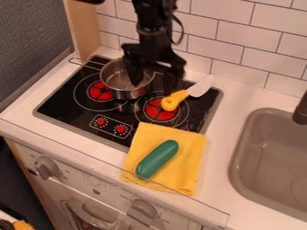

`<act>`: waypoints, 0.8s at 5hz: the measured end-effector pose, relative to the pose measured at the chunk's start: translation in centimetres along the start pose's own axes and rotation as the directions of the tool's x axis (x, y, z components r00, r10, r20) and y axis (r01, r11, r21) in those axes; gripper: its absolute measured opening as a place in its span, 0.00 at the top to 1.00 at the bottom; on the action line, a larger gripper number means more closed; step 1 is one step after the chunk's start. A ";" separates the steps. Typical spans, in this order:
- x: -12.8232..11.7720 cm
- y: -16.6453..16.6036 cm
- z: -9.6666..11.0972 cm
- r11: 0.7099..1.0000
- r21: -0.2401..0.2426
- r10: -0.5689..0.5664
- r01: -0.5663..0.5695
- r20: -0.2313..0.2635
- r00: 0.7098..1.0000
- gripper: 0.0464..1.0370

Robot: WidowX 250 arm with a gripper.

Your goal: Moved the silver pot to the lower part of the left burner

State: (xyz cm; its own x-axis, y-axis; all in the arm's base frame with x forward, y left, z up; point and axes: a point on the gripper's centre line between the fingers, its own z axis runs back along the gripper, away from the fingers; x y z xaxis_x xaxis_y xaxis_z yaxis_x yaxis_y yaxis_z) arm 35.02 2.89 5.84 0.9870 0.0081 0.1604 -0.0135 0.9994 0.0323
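Note:
The silver pot (114, 90) stands on the black stovetop, behind and slightly right of the left burner (99, 90), overlapping its ring. Its wire handle points to the upper left. My gripper (153, 81) hangs at the pot's right side with its fingers spread wide. One finger (135, 72) reaches down into the pot, while the other is outside the right rim. The wall of the pot lies between them, with no visible grip on it. Part of the right rim is hidden by the gripper.
A toy knife (174, 99) with a yellow handle lies across the right burner (160, 111). In front of the stove, a green oblong toy (157, 159) rests on a yellow cloth (186, 155). The sink (269, 157) is at the right, the tiled wall (240, 49) behind.

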 end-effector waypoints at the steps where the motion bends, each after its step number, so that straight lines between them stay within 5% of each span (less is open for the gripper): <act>1: 2.5 1.1 -1.2 1.000 -0.003 0.022 -0.022 -0.033 0.999 0.04; 4: 5.1 -0.6 -5.5 1.000 -0.014 0.012 -0.013 -0.091 0.996 0.09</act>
State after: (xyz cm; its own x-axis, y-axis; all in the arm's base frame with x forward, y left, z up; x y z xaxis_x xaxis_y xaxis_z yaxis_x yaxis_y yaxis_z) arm 40.90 2.55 1.18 0.9973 0.0229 0.0701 -0.0241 0.9996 0.0165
